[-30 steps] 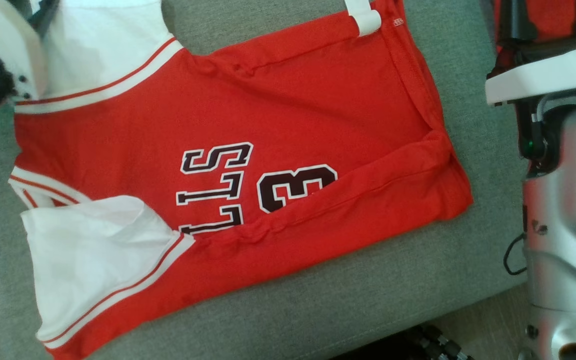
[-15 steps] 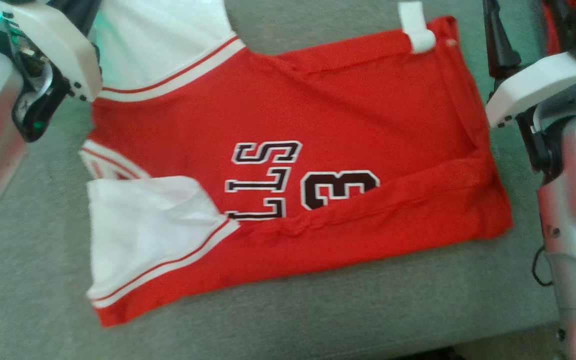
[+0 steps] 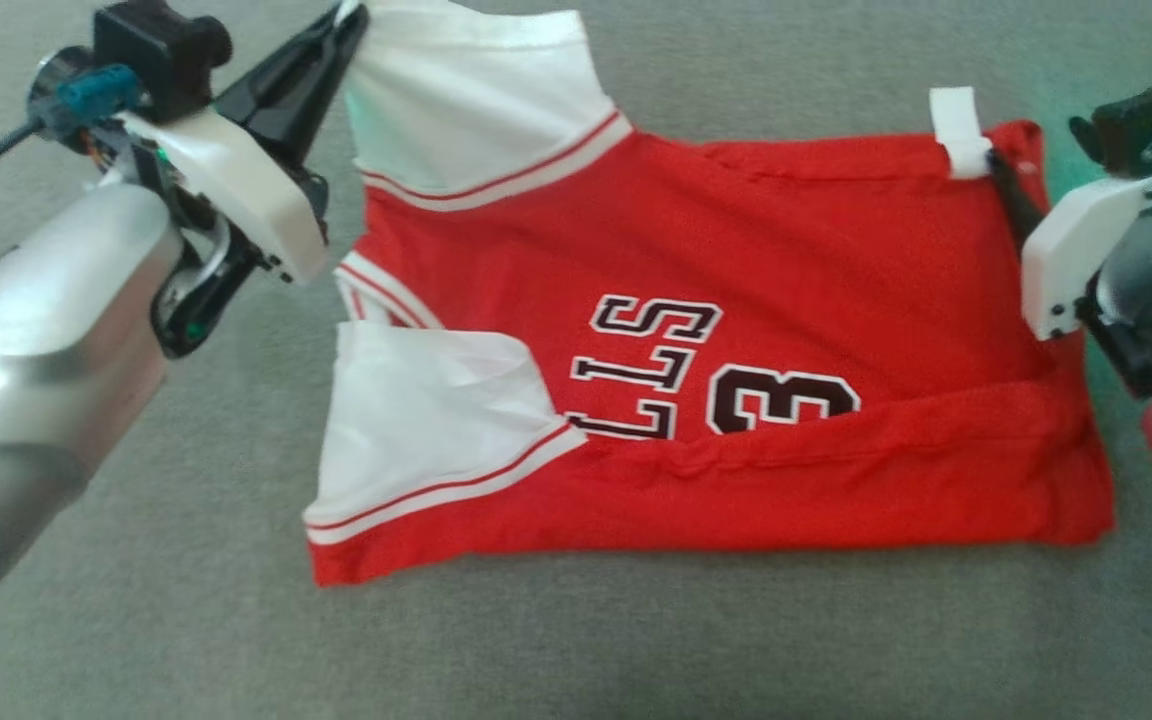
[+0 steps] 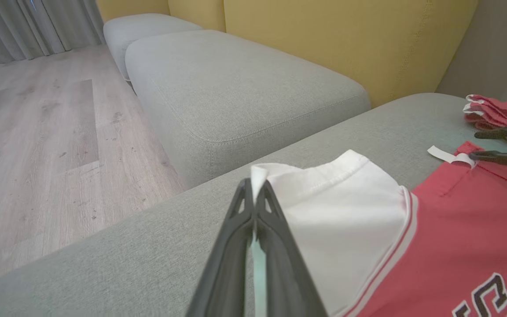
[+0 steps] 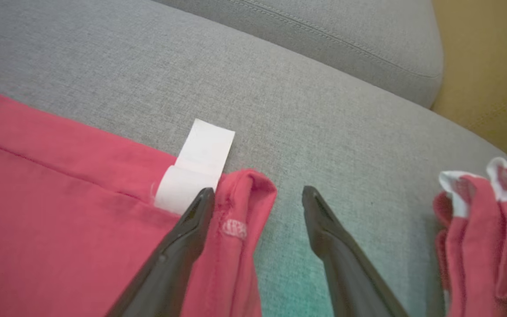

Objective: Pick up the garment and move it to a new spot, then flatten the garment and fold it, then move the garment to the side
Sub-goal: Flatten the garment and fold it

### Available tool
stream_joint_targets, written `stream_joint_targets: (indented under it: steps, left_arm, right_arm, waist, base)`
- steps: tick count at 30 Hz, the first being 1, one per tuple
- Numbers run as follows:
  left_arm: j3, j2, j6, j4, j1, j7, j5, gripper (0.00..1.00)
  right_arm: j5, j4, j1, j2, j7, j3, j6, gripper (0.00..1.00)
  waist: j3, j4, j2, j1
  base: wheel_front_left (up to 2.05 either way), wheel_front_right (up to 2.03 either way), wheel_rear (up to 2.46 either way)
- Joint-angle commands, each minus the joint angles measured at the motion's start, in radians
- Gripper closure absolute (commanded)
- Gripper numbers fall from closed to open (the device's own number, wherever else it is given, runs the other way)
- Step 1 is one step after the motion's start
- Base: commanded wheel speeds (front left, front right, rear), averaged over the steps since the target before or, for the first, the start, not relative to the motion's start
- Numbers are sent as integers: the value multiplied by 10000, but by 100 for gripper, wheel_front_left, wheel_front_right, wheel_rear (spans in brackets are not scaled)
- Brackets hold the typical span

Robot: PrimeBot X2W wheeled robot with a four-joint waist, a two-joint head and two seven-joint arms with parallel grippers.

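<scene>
Now we have the left fingers pressed tight together on the far corner of the white sleeve. The rest of the red basketball jersey with black lettering lies spread across the middle of the grey fabric sofa seat, sleeves towards our left and hem towards our right. The right fingers stand wide apart and hold nothing: one rests on the red cloth just beside the white hem tag, the other on bare cushion, so the far hem corner sits between them. We judge this placement deliberate. The near long edge is already turned over the lower part of the lettering, so a grip at each end of the far edge would let us carry that edge over evenly for the next fold. The right side has yet to close. A second crumpled red garment lies apart, further right. Against a second ago, the left fingers, then parted, are clamped on the sleeve, and the right fingers have come from well off the tag to just beside it. The jersey's drift across the head view is our camera turning; its creases lie as they did.
</scene>
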Motion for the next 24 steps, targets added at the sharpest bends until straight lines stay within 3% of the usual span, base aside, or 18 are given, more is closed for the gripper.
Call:
stream_joint_targets:
  steps: [1, 12, 13, 14, 15, 24]
  left_arm:
    - [330, 327, 22, -167, -311, -106, 77, 100]
    - [257, 299, 137, -584, -287, -176, 138, 100]
    - [269, 307, 155, -564, -300, -179, 131, 100]
    - [278, 321, 164, -531, -307, -178, 123, 100]
    - [286, 340, 170, -489, -316, -179, 116, 100]
    - [462, 491, 259, 24, -552, -378, 113, 100]
  right_arm:
    - [83, -206, -284, -208, 37, 138, -9, 0]
    - [838, 1244, -885, -751, 897, 1347, -9, 0]
    - [968, 1330, -934, -749, 1018, 1469, -9, 7]
    - [1152, 1393, -984, -730, 1116, 1565, -9, 63]
    - [1351, 1419, -1030, -706, 1183, 1665, -9, 100]
    - [2751, 1549, -1690, -506, 500, 1250, -9, 100]
  waist:
    - [-108, 201, 0, 1]
    - [6, 611, 0, 1]
    - [27, 605, 0, 1]
    - [43, 591, 0, 1]
    - [58, 568, 0, 1]
    - [252, 287, 0, 1]
  base:
    - [0, 0, 0]
    - [0, 0, 0]
    - [0, 0, 0]
    - [0, 0, 0]
    - [0, 0, 0]
    - [0, 0, 0]
